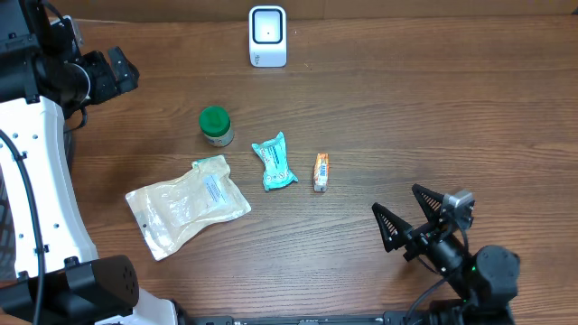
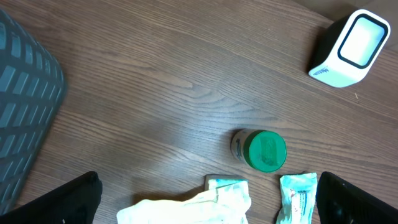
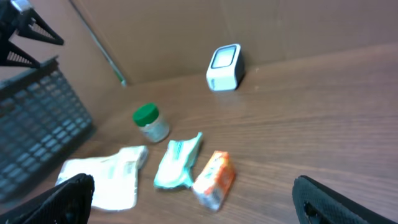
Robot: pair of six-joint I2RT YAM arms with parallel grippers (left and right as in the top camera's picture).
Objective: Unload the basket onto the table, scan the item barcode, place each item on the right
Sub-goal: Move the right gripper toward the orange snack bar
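Scanner at back — jar nearer, leftward

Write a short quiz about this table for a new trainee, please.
1. Missing word: the jar's lid is ___.
2. True or false: the jar lies on its side.
3. Which item is nearest the right tool? A) jar B) box C) pouch

Key: 1 green; 2 false; 3 B.
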